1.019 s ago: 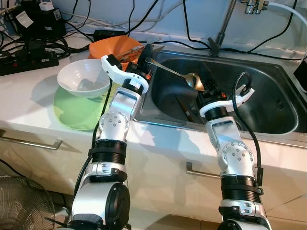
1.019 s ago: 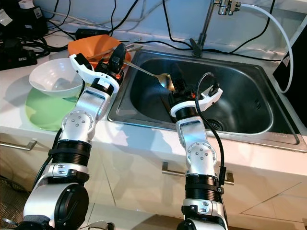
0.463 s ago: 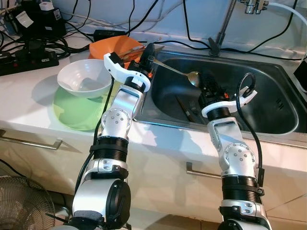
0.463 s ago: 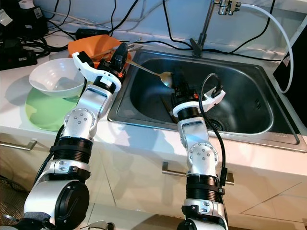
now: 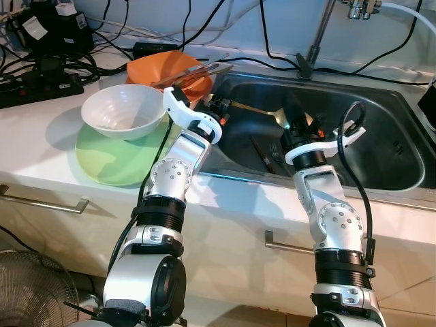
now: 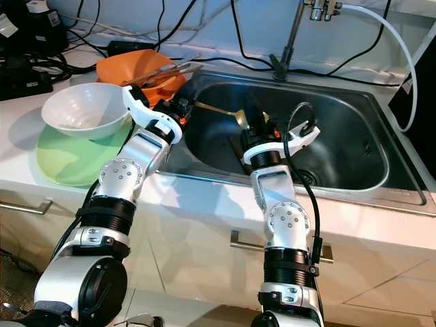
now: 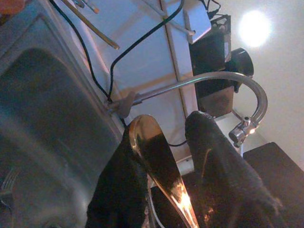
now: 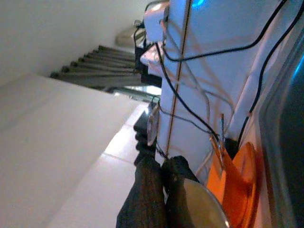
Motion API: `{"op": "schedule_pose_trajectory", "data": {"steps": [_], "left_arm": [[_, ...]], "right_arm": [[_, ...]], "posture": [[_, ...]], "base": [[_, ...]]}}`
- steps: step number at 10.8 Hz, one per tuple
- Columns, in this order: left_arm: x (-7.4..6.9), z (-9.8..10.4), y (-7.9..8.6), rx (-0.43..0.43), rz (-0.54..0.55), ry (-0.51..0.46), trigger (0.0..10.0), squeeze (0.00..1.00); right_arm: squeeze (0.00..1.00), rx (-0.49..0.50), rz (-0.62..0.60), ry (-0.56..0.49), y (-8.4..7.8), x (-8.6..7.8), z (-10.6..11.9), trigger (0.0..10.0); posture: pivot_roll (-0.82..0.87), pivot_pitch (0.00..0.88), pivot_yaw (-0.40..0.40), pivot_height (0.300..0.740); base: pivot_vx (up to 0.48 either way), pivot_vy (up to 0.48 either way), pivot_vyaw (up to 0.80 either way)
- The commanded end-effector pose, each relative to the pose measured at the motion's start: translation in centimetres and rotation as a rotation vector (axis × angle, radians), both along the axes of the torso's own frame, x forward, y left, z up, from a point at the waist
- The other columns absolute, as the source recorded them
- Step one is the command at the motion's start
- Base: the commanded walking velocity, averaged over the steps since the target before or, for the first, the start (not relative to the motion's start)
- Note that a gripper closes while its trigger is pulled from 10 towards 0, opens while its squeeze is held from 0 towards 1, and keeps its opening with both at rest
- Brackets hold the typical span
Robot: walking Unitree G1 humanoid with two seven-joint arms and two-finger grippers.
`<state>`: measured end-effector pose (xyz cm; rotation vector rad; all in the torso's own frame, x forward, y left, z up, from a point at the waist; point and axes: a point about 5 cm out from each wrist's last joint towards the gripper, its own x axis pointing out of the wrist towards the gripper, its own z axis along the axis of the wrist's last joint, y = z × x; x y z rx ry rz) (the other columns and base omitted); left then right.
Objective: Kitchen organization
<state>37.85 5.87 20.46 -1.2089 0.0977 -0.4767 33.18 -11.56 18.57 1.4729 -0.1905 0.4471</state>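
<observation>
The spoon (image 5: 261, 110) hangs over the sink (image 5: 381, 129), its handle loose between our left gripper's open fingers, its bowl pinched by our right gripper (image 5: 294, 116). If we pull unevenly, it may twist loose and drop among the utensils (image 5: 266, 154) below.

A sink (image 5: 381, 102) lies to the right, with a bowl (image 5: 122, 111) on a plate (image 5: 109, 158) on the counter (image 5: 41, 143) to its left. A second bowl (image 5: 163, 68) holding utensils (image 5: 194, 71) sits just behind, and a spoon (image 5: 262, 110) hangs over the sink's left part between the left gripper (image 5: 219, 109) and right gripper (image 5: 294, 116). The tap (image 5: 320, 34) rises at the sink's far edge.
</observation>
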Motion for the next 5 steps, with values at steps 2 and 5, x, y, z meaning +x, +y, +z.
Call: {"op": "schedule_pose_trajectory", "data": {"steps": [2, 5], "left_arm": [[-1.06, 1.33, -4.66, -0.051, -0.117, -0.02, 10.0, 1.0], [-1.36, 1.62, -4.97, -0.007, -0.153, -0.06, 10.0, 0.0]], "right_arm": [[0.0, 0.124, 0.017, -0.021, 1.9, 0.34, 1.24, 0.0], [0.0, 0.114, -0.023, -0.015, 1.19, 0.82, 1.33, 0.0]], "posture": [[0.04, 0.001, 0.001, 0.74], [0.04, 0.0, 0.001, 0.74]], "base": [[0.0, 0.0, 0.0], [0.0, 0.0, 0.0]]}}
